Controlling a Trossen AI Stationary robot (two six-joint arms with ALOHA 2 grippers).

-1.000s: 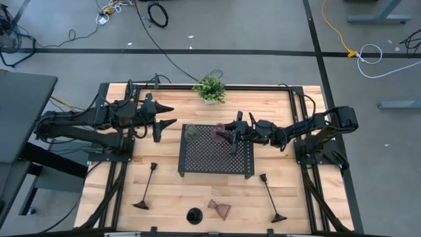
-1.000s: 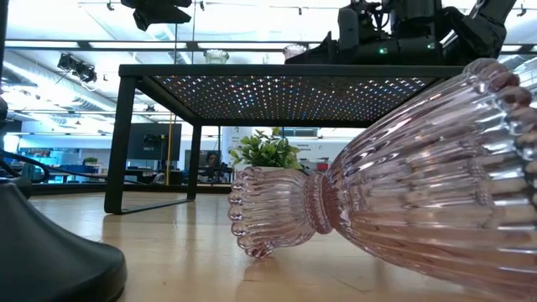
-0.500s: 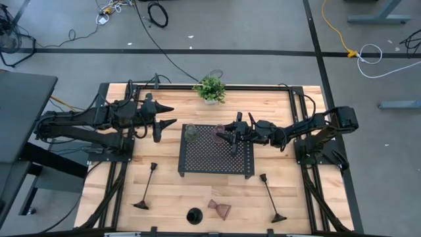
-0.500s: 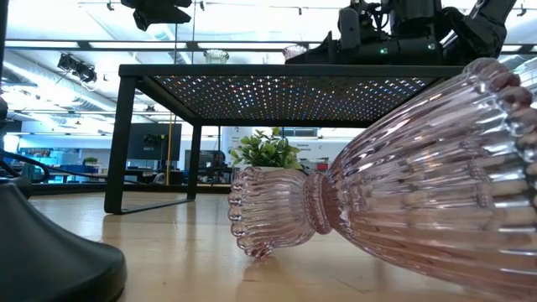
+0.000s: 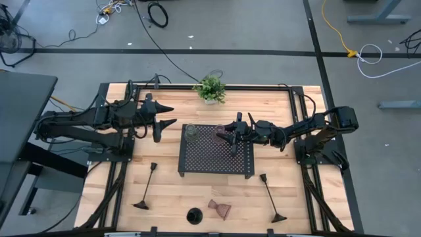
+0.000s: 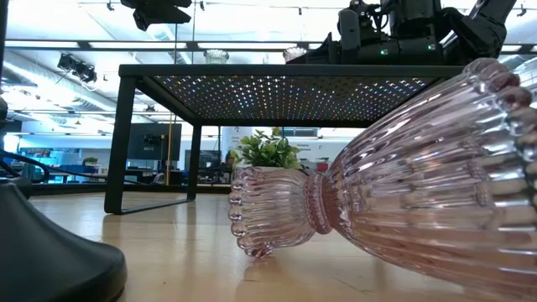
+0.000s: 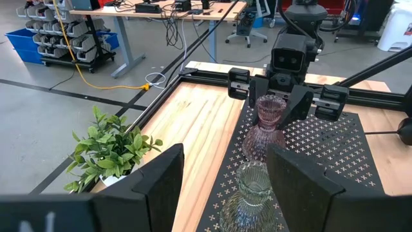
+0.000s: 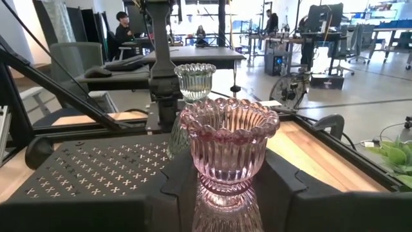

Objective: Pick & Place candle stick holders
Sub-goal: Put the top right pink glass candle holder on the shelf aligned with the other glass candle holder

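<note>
A pinkish glass holder stands upright on the black perforated tray, with a greenish glass holder to its left on its own base. My right gripper reaches level from the table's right, open, one finger on each side of the pink holder. My left gripper waits open, left of the tray. A second pink holder lies on its side near the front edge. Two tall black holders lie on the table, and a squat black one sits at the front. My right gripper's fingers stand close beside the pink holder's cup and waist, coming level from the table's right. Whether they touch the glass I cannot tell. The holder stands upright with its base on the tray.
A leafy potted plant stands at the far edge behind the tray. The tray stands on legs with open space beneath. Bare wood lies left and right of the tray.
</note>
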